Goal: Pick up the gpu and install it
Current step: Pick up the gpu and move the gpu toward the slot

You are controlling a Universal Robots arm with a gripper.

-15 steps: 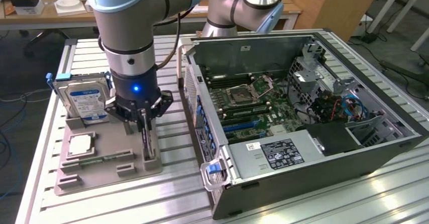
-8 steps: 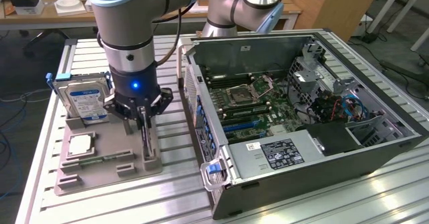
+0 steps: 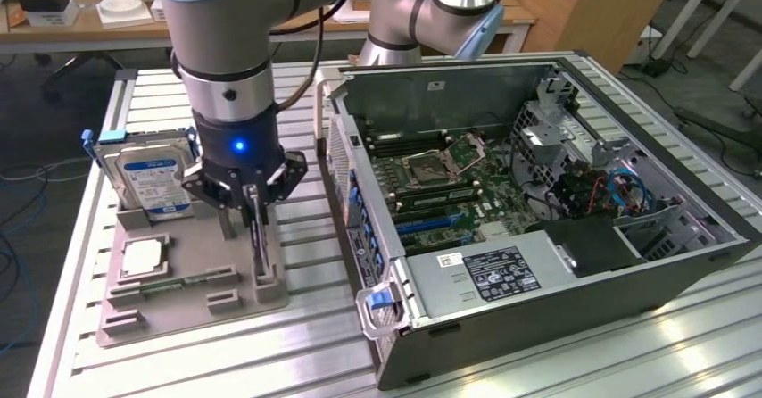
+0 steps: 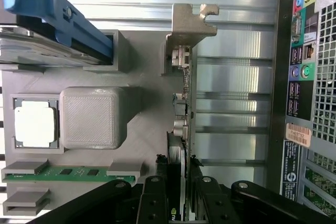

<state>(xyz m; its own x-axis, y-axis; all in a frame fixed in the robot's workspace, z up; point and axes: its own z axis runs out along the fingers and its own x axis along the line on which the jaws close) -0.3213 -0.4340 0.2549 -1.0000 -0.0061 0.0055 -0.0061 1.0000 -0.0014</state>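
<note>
gpu stands on its long edge in a slot of the grey tray, at the tray's edge on the exterior view's right, not yet lifted out. Its metal bracket is at the end away from my wrist.

My gripper is straight above the card. One finger is on each face and both are pressed in against it, so I'm clamped on the gpu.

Same tray, toward the exterior view's left:
- hard drive, upright in its blue carrier at the far end
- cpu, flat in its pocket, nearer
- memory stick, standing on its long edge just near of the cpu

Open pc case lies on its side just beside the tray, on the exterior view's right, with the motherboard facing up. Tray and case both sit on the slatted aluminium table.
</note>
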